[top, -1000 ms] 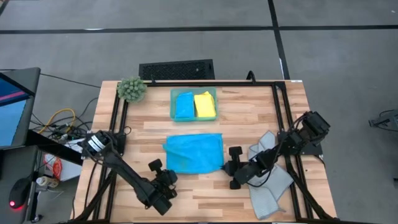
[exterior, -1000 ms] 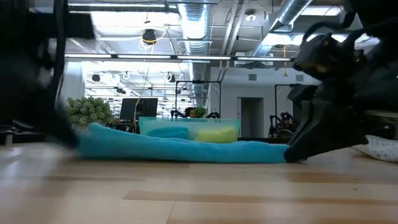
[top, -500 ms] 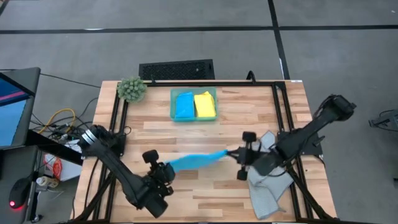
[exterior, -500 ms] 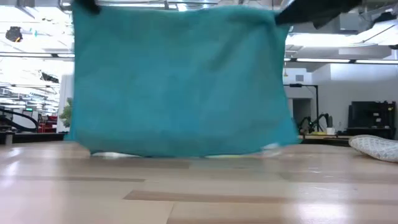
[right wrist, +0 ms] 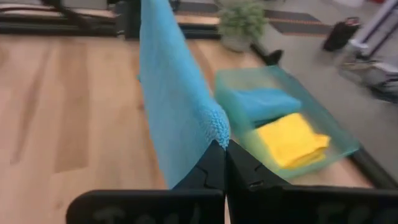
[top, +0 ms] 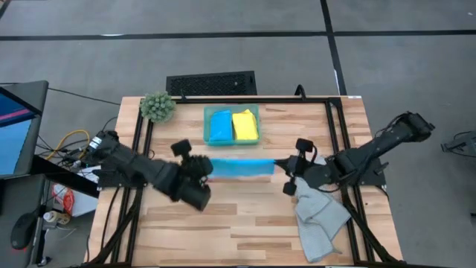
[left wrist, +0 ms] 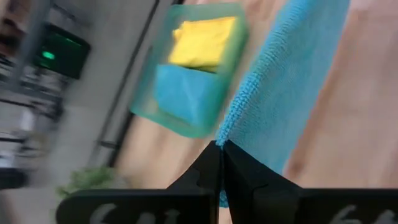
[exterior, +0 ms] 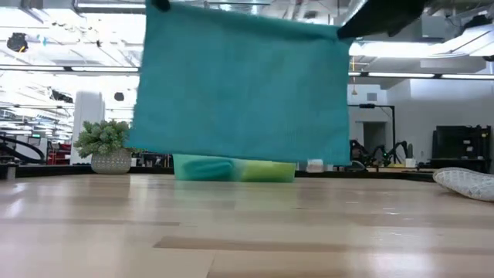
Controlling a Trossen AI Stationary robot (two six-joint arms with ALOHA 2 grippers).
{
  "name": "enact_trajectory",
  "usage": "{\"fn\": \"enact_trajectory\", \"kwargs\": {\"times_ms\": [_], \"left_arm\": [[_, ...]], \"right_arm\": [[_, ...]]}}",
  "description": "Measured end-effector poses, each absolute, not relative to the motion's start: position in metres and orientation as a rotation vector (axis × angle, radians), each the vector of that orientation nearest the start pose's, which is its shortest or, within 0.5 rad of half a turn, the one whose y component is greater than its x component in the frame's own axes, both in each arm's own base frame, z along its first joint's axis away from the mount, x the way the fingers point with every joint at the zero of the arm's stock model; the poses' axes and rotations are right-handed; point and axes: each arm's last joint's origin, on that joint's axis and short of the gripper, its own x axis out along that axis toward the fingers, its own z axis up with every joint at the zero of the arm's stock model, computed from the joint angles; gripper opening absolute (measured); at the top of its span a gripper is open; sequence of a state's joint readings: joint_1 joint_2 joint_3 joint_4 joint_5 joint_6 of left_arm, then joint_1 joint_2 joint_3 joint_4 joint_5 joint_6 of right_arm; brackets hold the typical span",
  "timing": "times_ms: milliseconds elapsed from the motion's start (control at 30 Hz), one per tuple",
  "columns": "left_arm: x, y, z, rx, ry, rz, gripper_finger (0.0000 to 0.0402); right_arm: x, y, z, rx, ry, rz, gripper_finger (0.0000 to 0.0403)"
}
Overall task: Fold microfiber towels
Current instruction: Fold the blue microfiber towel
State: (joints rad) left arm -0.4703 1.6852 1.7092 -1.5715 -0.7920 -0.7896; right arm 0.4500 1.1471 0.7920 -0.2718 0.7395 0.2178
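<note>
Overhead and table-level views of a wooden table [top: 245, 223] with both arms raised over its middle. A bright blue towel [top: 239, 167] hangs stretched between the two grippers, clear of the tabletop; in the low view its lower edge [exterior: 243, 158] hangs above the wood, and its upper edge tilts slightly, higher on the picture's left.

Left gripper [top: 205, 168]: placed left of centre, fingers pinched closed on the towel's left upper corner. The left wrist view shows the two dark fingers [left wrist: 211, 171] meeting on the cloth's edge [left wrist: 281, 93].

Right gripper [top: 283, 167]: placed right of centre, fingers likewise clamped shut on the opposite upper corner. In the right wrist view the fingers [right wrist: 239, 168] close on the bunched corner of the blue cloth [right wrist: 177, 109].

Far side of the table, behind the hanging towel: a translucent green tray [top: 207, 125] holding a folded blue towel [top: 220, 126] on its left and a folded yellow towel [top: 245, 125] on its right, the two side by side and touching. Both wrist views show the same tray [left wrist: 144, 102] [right wrist: 339, 146] with its folded contents.

Far left corner: a small fuzzy green plant ball [top: 158, 106], well apart from the tray.

Near right part of the table: a light grey towel [top: 320, 219], crumpled, lying beside and partly under the right arm.
</note>
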Motion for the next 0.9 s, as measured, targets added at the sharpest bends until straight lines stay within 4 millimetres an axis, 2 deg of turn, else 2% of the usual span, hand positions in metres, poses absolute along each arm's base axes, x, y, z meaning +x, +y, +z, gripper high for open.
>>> {"fn": "enact_trajectory", "kwargs": {"times_ms": [100,233,367,467,600,767,900], "left_arm": [[0.281,-0.093,0.345,0.338,1.028,0.740,0.0000],[0.289,-0.067,0.346,0.384,1.064,0.800,0.0000],[0.290,-0.062,0.345,0.404,1.042,0.839,0.0000],[0.284,-0.072,0.331,0.427,1.014,0.866,0.0000],[0.268,-0.098,0.294,0.432,1.013,0.854,0.0000],[0.250,-0.141,0.241,0.272,0.914,0.767,0.0000],[0.244,-0.170,0.217,0.102,0.844,0.635,0.0000]], "right_arm": [[0.232,0.071,0.260,-0.182,0.489,-0.388,0.0011],[0.245,0.057,0.256,-0.221,0.488,-0.462,0.0013],[0.249,0.054,0.247,-0.256,0.527,-0.504,0.0014],[0.247,0.061,0.235,-0.253,0.542,-0.482,0.0012],[0.235,0.076,0.215,-0.181,0.530,-0.441,0.0013],[0.215,0.105,0.196,-0.054,0.507,-0.337,0.0019],[0.205,0.130,0.180,0.043,0.507,-0.270,0.0016]]}}
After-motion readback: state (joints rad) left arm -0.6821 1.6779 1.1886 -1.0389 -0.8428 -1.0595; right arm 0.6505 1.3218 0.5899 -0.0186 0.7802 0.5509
